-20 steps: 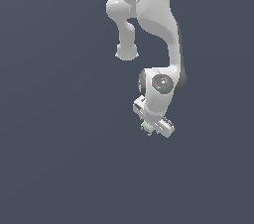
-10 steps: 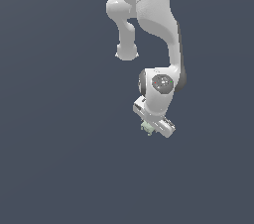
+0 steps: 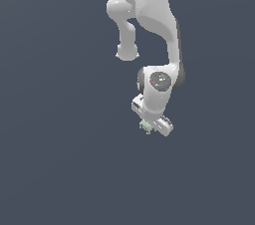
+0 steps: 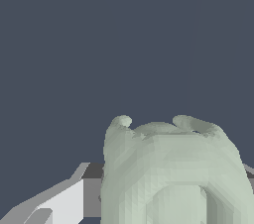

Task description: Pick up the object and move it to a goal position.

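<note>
The object (image 3: 145,127) is a tiny pale grey-green piece with small nubs, sitting at the tip of my gripper (image 3: 149,128) below the white arm in the exterior view. The gripper is shut on it and hangs over the plain dark ground. In the wrist view the object (image 4: 173,168) looms large between the fingers. One light grey finger (image 4: 64,203) presses against its side, while the other finger is mostly hidden behind it.
The white arm (image 3: 154,30) reaches down from the top of the exterior view. Around it lies a flat, featureless dark grey-blue surface (image 3: 60,144). No goal marker shows.
The hand has drifted very slightly toward the exterior view's left, carrying the object with it. The grip looks the same.
</note>
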Controlling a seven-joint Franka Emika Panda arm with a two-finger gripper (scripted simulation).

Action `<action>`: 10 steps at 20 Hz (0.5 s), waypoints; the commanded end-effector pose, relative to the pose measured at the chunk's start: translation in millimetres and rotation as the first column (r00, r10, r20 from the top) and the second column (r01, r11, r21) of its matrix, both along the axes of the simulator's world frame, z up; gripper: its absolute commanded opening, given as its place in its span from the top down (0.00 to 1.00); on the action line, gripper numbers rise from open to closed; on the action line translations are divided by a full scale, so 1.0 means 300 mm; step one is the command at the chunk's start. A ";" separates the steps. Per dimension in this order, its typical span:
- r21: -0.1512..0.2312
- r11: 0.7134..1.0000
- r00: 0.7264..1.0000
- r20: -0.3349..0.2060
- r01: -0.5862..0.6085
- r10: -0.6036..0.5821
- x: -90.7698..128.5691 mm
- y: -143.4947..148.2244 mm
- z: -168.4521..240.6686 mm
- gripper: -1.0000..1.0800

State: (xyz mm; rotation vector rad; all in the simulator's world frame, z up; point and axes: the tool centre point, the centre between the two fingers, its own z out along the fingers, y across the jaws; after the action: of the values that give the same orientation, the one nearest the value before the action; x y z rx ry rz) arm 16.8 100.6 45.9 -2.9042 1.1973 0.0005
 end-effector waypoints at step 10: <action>0.001 1.000 1.000 0.000 0.001 -0.001 -0.127 -0.186 0.120 1.00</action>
State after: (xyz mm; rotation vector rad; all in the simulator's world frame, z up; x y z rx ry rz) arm -14.2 55.5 75.0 -2.9038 1.1971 0.0016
